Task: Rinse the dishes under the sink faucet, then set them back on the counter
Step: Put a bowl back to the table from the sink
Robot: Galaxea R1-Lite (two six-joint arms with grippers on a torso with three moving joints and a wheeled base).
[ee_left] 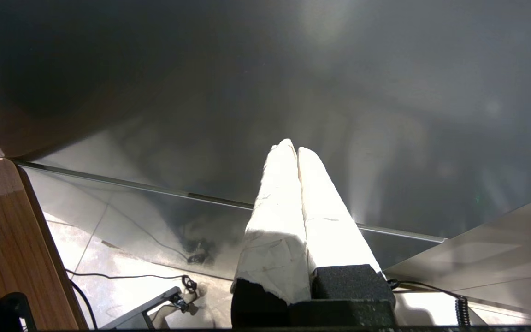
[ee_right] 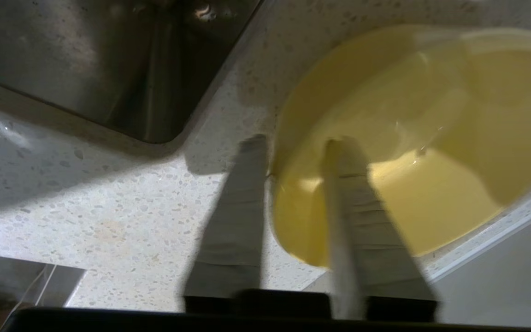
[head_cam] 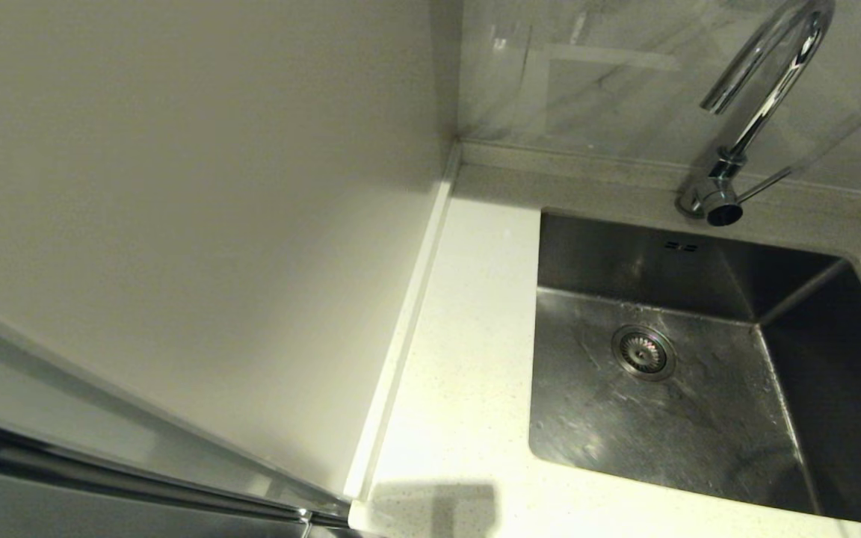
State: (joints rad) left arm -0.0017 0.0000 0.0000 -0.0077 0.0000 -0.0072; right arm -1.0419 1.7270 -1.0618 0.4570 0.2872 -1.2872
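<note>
right wrist view: the yellow-green bowl (ee_right: pixel 413 138) on the counter (ee_right: pixel 109 193) is straddled at its rim by the parted right gripper (ee_right: pixel 295 143); rinsing seems undone, the sink (head_cam: pixel 699 403) holds nothing, and the left gripper (ee_left: pixel 292 150) is closed, parked.

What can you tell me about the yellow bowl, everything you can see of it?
The yellow bowl is round, smooth and glossy, pale yellow-green, empty and upright. It sits on the speckled counter near a corner of the sink and close to the counter's edge. The right gripper straddles its rim, one finger outside the wall and one inside. It shows only in the right wrist view.
</note>
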